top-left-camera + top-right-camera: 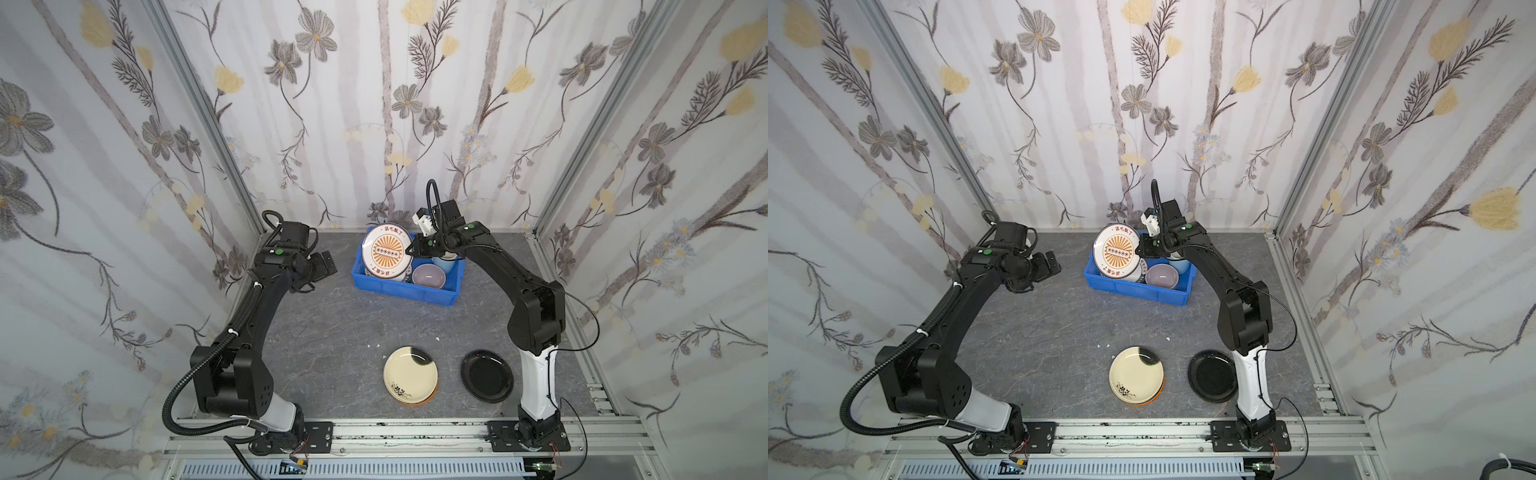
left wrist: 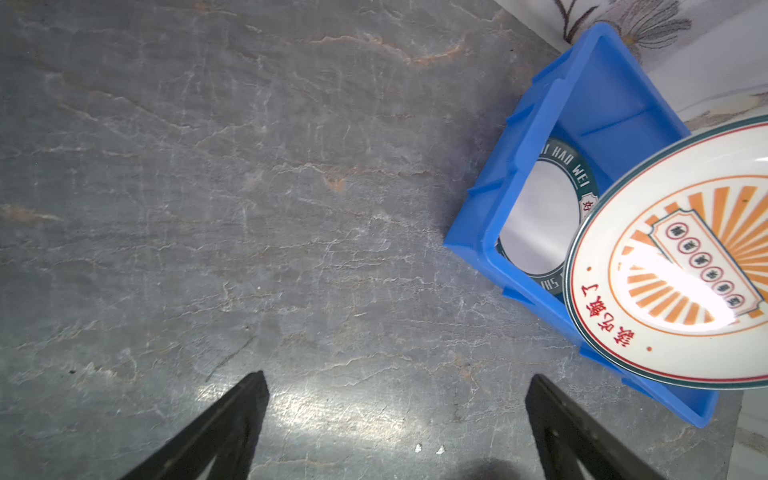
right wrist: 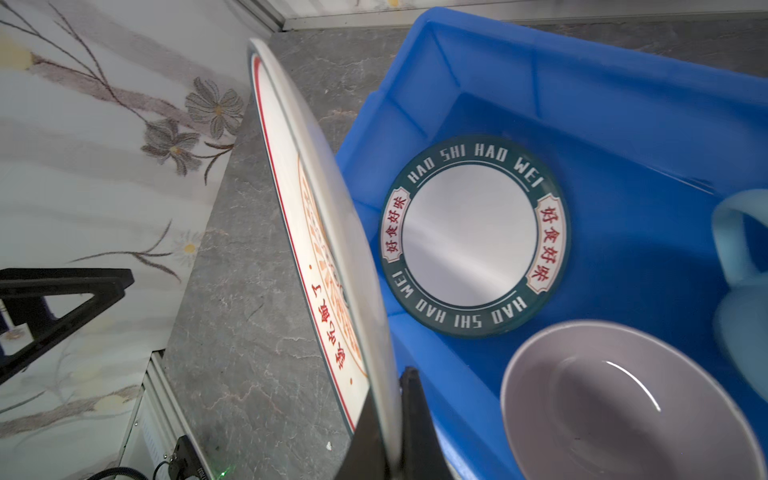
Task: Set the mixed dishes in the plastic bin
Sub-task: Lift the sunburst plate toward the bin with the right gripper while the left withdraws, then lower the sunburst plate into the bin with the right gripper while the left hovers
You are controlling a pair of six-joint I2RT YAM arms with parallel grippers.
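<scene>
Nearest the front edge: round cream plate [image 1: 409, 376] stacked on an orange plate [image 1: 428, 400], glossy black plate [image 1: 487, 376] just beside; all 3 lie outside the bright blue plastic bin [image 1: 399, 291]. Right gripper [image 3: 395, 401] clamps the rim of a round white sunburst-patterned plate [image 1: 384, 251], tilted on edge over the bin's left end. Left gripper [image 1: 323, 266] hangs wide apart, empty, beside the bin. Judgement: lay it flat onto the lettered-rim plate [image 3: 473, 235] before release. Lilac bowl [image 1: 428, 276] and light blue mug [image 1: 444, 262] fill the right end, so free room is only by the left wall and in the middle towards the back.
</scene>
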